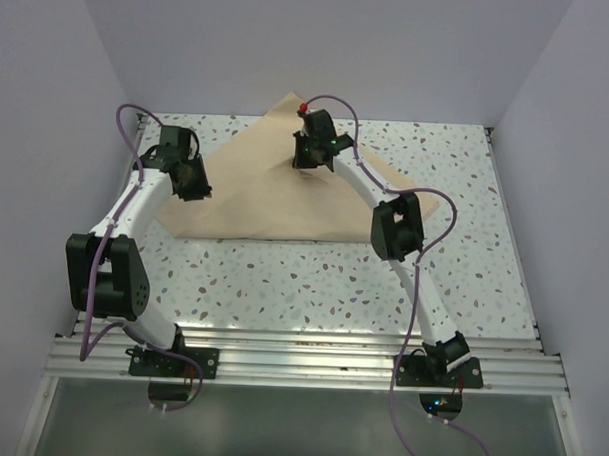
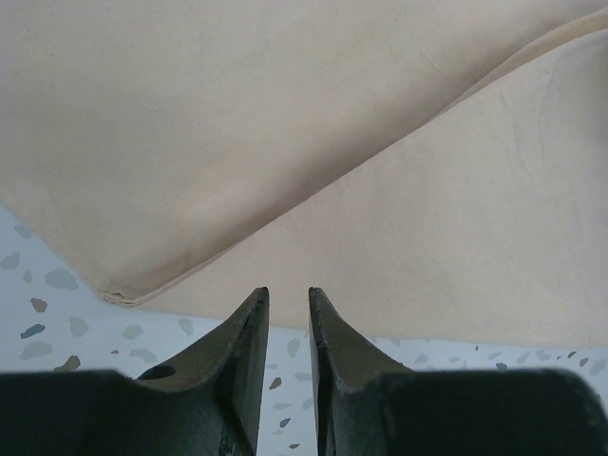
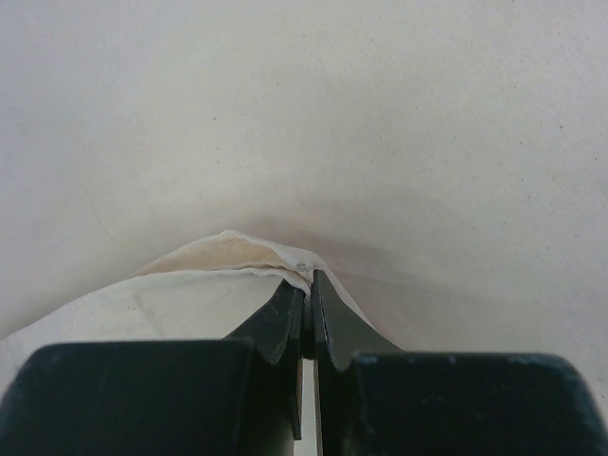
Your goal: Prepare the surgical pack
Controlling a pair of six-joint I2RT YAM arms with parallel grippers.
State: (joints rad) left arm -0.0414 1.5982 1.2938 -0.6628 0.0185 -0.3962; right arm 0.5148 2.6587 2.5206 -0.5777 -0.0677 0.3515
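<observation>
— What's the table [image 1: 313,278] like?
— A white top speckled with grey and brown, with a ridged metal rail [image 1: 300,360] along its near edge.
— And around it?
— Plain pale lilac-grey walls [image 1: 291,47] at the far, left and right edges. The light is soft and even.

Bare speckled table [image 1: 313,278] across the lower middle of the frame, open strip down the right side, tan cloth [image 1: 256,191] covering the upper centre, left arm [image 1: 135,210] crowding the left edge, right arm [image 1: 395,226] slanting over the cloth's right corner, walls [image 1: 38,129] close on three sides.
</observation>
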